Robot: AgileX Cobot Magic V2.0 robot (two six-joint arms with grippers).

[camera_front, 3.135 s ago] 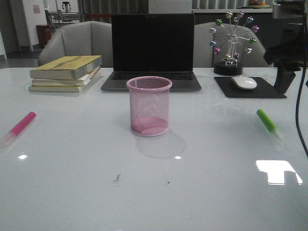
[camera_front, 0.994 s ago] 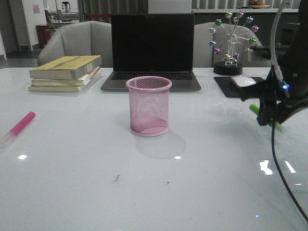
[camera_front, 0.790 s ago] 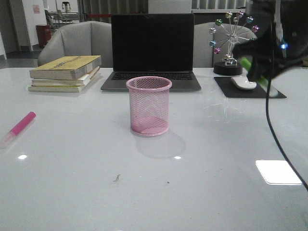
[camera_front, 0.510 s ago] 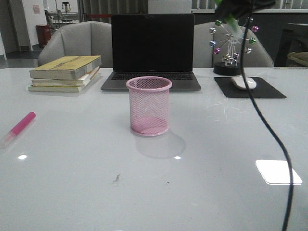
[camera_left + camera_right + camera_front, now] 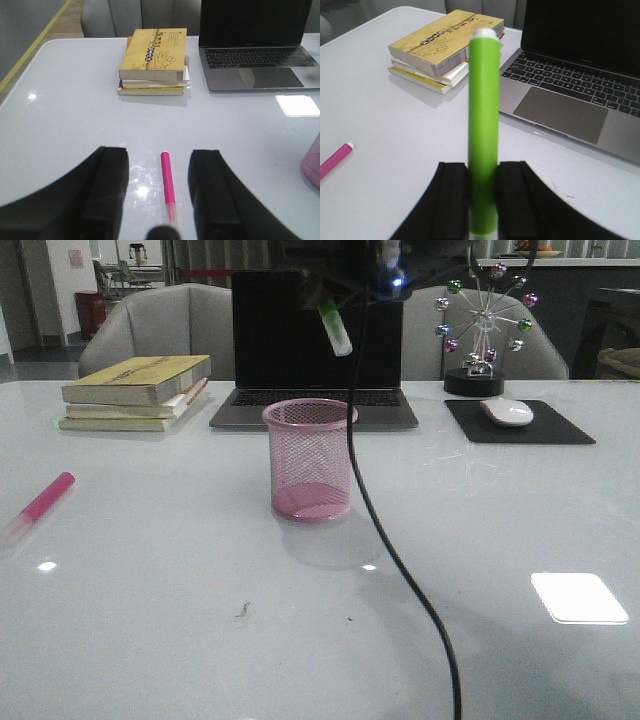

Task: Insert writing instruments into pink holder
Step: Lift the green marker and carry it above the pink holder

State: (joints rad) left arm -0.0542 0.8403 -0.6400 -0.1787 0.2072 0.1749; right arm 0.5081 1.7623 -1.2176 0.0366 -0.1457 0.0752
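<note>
Front view: right tool point(image 5: 335, 302) clamps green marker point(image 5: 336, 328) above pink holder point(image 5: 310, 460), laptop point(image 5: 316, 345) behind; left tool point(image 5: 157, 195) spread empty

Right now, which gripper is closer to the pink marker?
Left. The left gripper is open, straddling the pink marker on the table. The right gripper is above the pink holder, gripping the green marker.

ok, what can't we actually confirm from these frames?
- Right gripper: front view crops it at the top edge; only the green marker pokes out.
- Marker's cap end: cut off in the right wrist view.
- Pink holder: absent from the right wrist view, so alignment is unclear.
- Pink marker: its near end blurs between the left gripper fingers.
</note>
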